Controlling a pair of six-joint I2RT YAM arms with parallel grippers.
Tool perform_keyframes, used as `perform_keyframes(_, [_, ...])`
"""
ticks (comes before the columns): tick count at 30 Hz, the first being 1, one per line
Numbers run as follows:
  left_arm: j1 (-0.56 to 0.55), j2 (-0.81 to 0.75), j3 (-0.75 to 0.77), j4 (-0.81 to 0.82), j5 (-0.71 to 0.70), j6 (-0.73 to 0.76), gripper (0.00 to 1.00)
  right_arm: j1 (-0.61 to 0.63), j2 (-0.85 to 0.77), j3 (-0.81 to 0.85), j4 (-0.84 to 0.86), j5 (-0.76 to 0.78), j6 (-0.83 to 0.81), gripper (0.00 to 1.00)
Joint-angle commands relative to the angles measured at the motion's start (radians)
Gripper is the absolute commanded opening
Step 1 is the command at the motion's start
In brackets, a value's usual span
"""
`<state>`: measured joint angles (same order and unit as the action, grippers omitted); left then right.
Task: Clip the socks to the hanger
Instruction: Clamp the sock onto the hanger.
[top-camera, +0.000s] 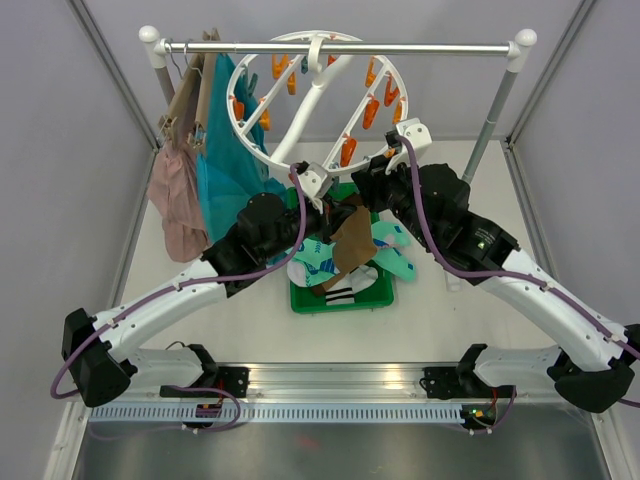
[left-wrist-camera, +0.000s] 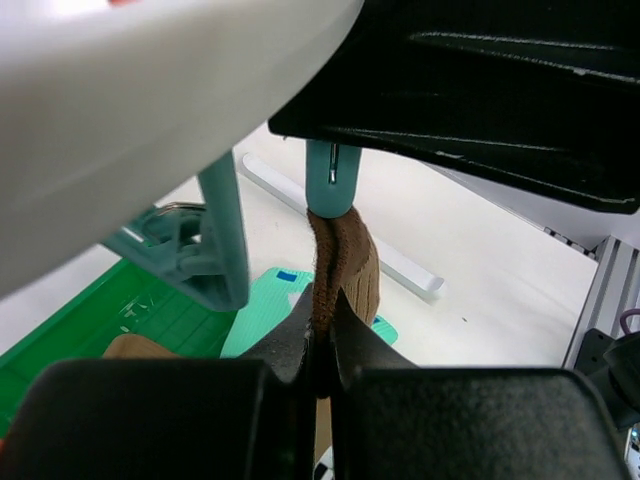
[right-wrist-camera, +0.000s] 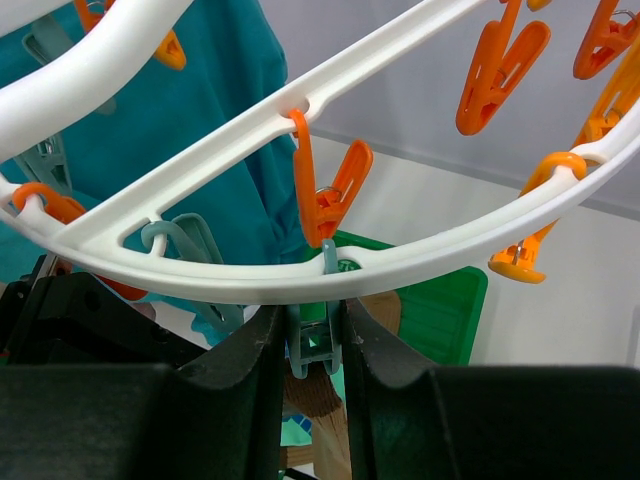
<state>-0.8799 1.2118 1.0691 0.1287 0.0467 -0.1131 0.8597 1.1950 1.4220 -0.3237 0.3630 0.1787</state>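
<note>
Brown fabric stands upright in the left wrist view. The brown sock (left-wrist-camera: 345, 260) is pinched flat between the closed fingers of the left gripper (left-wrist-camera: 320, 350), and only a short end of it stands up from those fingertips. Directly above them its top edge meets the mouth of a teal peg (left-wrist-camera: 332, 175). Whether the peg bites the cloth yet, I cannot tell.

In the right wrist view, the right gripper (right-wrist-camera: 315, 335) has its fingers closed on that peg's handles, just under the rim of the hanger (right-wrist-camera: 450, 250). So the sock lies below the right fingers and the peg above the left ones, all in one vertical line. The right arm is nearer the peg and the left is nearer the sock. A mint sock (top-camera: 318, 258) waits in the green tray (top-camera: 300, 300), well below both grippers.
</note>
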Motion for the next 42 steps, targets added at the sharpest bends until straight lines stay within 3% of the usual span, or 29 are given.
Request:
perform_keyframes(1, [-0.008, -0.017, 0.046, 0.022, 0.005, 0.038, 0.02, 0.006, 0.006, 0.043, -0.005, 0.025, -0.008, 0.0])
perform_keyframes(26, [-0.008, 0.032, 0.103, 0.008, -0.137, -0.01, 0.02, 0.01, -0.037, 0.008, 0.006, -0.018, -0.018, 0.0])
perform_keyframes(42, [-0.008, 0.038, 0.127, 0.006, 0.045, -0.008, 0.02, 0.01, -0.037, 0.003, 0.031, -0.021, -0.041, 0.0])
